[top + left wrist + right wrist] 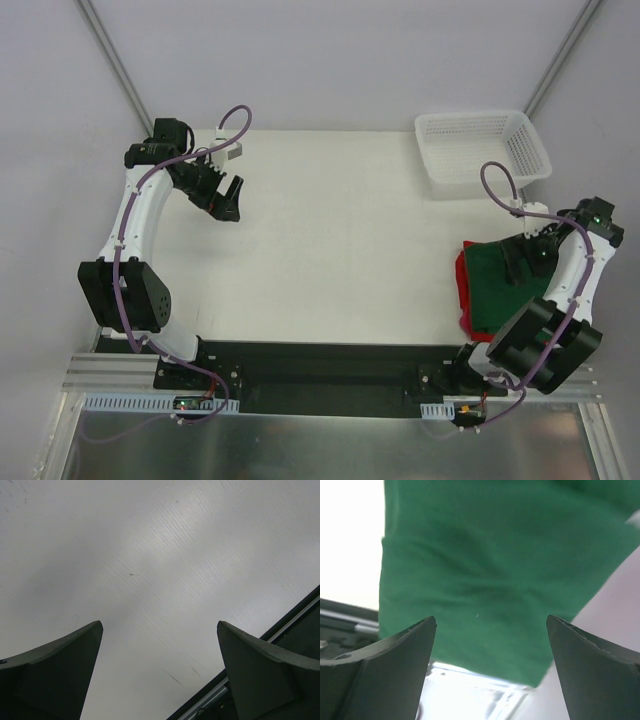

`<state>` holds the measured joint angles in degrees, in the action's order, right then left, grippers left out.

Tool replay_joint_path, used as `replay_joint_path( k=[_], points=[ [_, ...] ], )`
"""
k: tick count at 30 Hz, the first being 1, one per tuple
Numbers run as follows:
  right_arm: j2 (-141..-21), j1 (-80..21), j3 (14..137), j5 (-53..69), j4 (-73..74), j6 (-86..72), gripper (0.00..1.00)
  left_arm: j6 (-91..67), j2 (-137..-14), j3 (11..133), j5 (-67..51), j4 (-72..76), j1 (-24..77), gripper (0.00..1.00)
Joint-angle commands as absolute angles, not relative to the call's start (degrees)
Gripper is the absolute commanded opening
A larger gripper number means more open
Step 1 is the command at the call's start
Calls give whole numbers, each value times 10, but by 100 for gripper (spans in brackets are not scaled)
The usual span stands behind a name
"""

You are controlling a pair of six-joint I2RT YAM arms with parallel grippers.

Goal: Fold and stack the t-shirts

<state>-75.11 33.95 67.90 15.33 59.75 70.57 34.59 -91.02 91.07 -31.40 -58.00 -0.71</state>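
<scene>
A folded dark green t-shirt [492,288] lies on a folded bright red t-shirt [462,285] at the right edge of the table; only the red one's left edge shows. My right gripper [527,262] hovers over the green shirt with jaws open and empty. In the right wrist view the green cloth [495,570] fills the space beyond the open fingers [400,660]. My left gripper [227,200] is open and empty above the bare far left of the table [150,570], far from the shirts.
A white plastic mesh basket [482,150] stands at the back right corner. The black base rail [320,375] runs along the near edge. The table's right edge is just beyond the shirts.
</scene>
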Motion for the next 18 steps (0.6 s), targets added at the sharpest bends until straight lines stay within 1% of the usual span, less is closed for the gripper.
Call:
replay_joint_path(
  k=[1, 5, 12, 18],
  points=[
    [-762, 384, 672, 141, 648, 672, 96, 356, -890, 922, -333, -587, -4, 99],
    [-756, 409, 671, 136, 677, 680, 96, 355, -891, 925, -336, -587, -4, 99],
    [-706, 453, 657, 132, 731, 733, 96, 353, -889, 925, -337, -587, -3, 99],
    [-663, 507, 614, 132, 728, 768, 96, 354, -888, 920, -341, -587, -2, 99]
  ],
)
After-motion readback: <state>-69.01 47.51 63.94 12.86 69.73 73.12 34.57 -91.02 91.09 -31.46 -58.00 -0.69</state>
